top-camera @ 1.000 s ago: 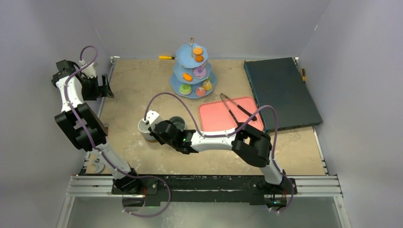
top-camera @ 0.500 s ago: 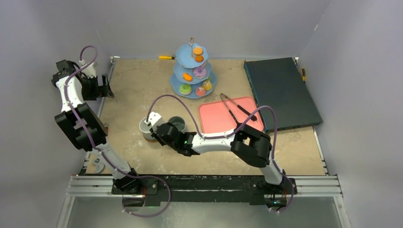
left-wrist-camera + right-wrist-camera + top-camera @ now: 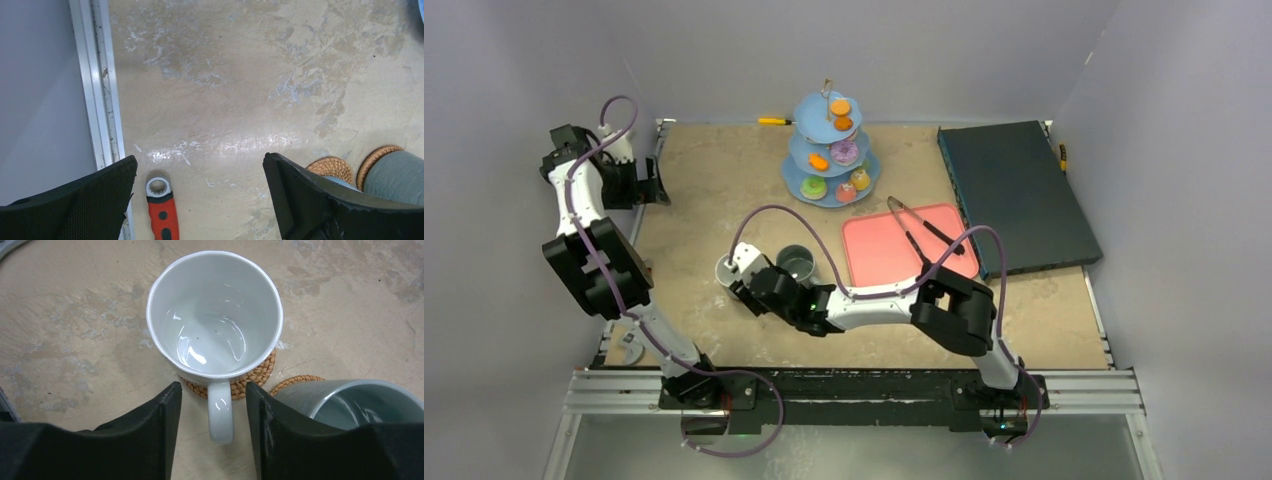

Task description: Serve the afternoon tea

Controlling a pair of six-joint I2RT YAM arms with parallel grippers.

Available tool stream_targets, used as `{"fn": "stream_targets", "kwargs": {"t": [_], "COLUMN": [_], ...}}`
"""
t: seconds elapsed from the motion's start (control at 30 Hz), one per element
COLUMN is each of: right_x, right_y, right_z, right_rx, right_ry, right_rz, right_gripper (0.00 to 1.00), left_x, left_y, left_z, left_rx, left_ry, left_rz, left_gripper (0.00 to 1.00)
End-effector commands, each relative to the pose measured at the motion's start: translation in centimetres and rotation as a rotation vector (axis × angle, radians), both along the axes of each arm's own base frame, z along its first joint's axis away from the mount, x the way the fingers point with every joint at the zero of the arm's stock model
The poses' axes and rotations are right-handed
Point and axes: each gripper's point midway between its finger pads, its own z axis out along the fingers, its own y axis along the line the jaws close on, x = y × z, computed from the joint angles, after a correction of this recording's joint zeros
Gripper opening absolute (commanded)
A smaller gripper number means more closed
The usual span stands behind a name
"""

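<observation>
The white mug [image 3: 215,315] stands upright on a woven coaster [image 3: 260,375], its handle [image 3: 220,412] pointing at my right gripper [image 3: 214,390]. The jaws are open, one on each side of the handle, with gaps both sides. The grey-green mug [image 3: 360,405] stands on the second coaster [image 3: 295,382] just to the right. From above, the white mug [image 3: 727,268] and grey-green mug [image 3: 796,262] sit mid-table, my right gripper [image 3: 736,283] beside them. The blue three-tier stand [image 3: 799,185] holds several doughnuts and cupcakes [image 3: 844,152]. My left gripper [image 3: 656,185] is open and empty at the far left edge.
A pink tray [image 3: 874,255] with black tongs [image 3: 919,230] lies right of the mugs. A dark flat box [image 3: 1014,195] fills the back right. A red wrench [image 3: 162,210] lies by the left rail [image 3: 100,100]. A yellow tool [image 3: 774,121] lies at the back.
My right gripper has drawn back a little towards the near side of the white mug, which stays on its coaster. The left wrist has shifted slightly.
</observation>
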Motion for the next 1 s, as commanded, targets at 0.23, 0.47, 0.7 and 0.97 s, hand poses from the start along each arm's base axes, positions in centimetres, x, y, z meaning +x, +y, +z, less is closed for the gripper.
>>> {"fn": "stream_targets", "kwargs": {"t": [0.23,0.47,0.7,0.97], "right_x": [-0.5,-0.2,7.9,16.6], "right_y": [0.0,-2.5,-13.8,-32.0], "right_z": [9.7,16.0,16.1,14.3], "right_rx": [0.206,0.307,0.356,0.470], "right_ry": [-0.034,-0.027,-0.032,-0.079], "right_rz": [-0.021,-0.021,-0.263,-0.681], "right_gripper": [0.80,0.98,0.98,0.98], "left_x": [1.6,4.2,8.3,8.6], "left_y": [-3.0,-6.4,-8.9,-13.6], "left_z": [2.8,1.9,-0.5,-0.3], "left_rx": [0.061,0.075,0.074,0.047], "left_ry": [-0.086,-0.138,-0.322,-0.604], "left_rz": [-0.058,-0.100,-0.132,-0.230], "left_gripper": [0.99,0.99,0.99,0.99]}}
